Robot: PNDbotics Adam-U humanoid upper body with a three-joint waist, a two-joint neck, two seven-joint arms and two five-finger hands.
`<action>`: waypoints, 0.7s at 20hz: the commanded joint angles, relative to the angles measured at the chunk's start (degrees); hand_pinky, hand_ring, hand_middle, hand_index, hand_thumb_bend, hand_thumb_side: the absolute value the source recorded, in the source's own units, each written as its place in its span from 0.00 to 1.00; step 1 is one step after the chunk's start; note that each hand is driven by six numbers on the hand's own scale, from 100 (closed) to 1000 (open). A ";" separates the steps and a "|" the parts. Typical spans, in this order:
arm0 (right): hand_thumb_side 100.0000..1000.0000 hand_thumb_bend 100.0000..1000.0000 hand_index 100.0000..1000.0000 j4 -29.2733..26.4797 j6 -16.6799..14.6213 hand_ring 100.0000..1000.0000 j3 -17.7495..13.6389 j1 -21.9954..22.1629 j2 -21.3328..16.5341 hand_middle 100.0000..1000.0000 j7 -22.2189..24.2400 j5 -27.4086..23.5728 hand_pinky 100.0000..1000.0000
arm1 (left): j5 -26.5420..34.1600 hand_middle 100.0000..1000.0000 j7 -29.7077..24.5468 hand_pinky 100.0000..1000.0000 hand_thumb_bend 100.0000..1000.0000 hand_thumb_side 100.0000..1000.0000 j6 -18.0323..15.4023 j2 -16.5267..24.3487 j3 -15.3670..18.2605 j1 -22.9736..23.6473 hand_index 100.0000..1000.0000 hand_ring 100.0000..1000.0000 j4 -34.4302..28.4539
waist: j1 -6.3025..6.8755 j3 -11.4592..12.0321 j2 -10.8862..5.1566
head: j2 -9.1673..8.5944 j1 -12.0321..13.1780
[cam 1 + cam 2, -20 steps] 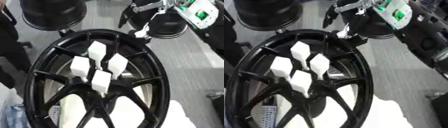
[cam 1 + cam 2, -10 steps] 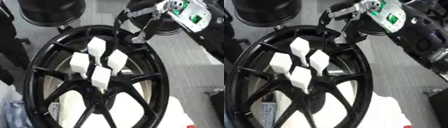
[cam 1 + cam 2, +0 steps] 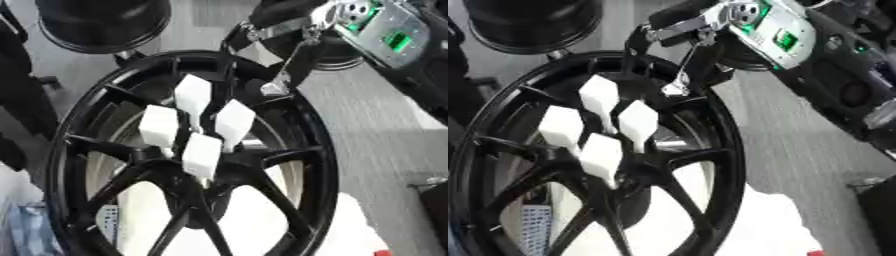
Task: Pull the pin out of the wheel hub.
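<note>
Grey floor fills the space behind the work, with another dark wheel lying at the top left.

On the left and in the middle sits the big black wheel hub, with thin spokes going out to its rim. Four white pins stick up from its middle in a tight bunch. Each pin is a pale block, wider at the top and thinner below, and each one points up and a little toward the top of the view. They look smooth and light. One stands at the top, one on the left, one on the right, and one at the bottom.

Up and to the right, the right hand comes in from the top right corner. Its fingers are apart and hold nothing. One long fingertip touches or nearly touches the hub's rim at the top right.

From those fingers, the pins lie down and to the left, near but not touching. The right pin and the top pin are nearest. I think the hand must go down-left, then pull along the pin's long way.

No left hand shows.
</note>
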 commanded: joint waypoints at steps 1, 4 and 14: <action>0.18 0.00 0.82 -3.06 -5.32 0.85 0.16 -1.05 -1.96 0.78 5.95 -1.22 0.89 | 0.26 0.61 -0.16 0.72 0.00 0.61 -0.12 0.67 -0.13 -0.61 0.82 0.72 -1.24 | 0.23 0.12 -0.87 | -0.35 -0.18; 0.16 0.00 0.83 -5.72 -4.35 0.85 0.55 -0.95 -2.69 0.78 5.95 -0.68 0.90 | 0.27 0.61 -0.17 0.72 0.00 0.61 -0.11 0.66 -0.14 -0.56 0.82 0.71 -1.23 | 0.23 0.15 -0.85 | -1.11 0.13; 0.11 0.01 0.83 -11.73 3.70 0.86 0.65 -0.74 -4.52 0.79 0.07 4.46 0.90 | 0.28 0.61 -0.10 0.72 0.00 0.62 -0.11 0.49 -0.05 0.01 0.82 0.71 -1.04 | 0.60 -0.47 -0.68 | -3.31 2.49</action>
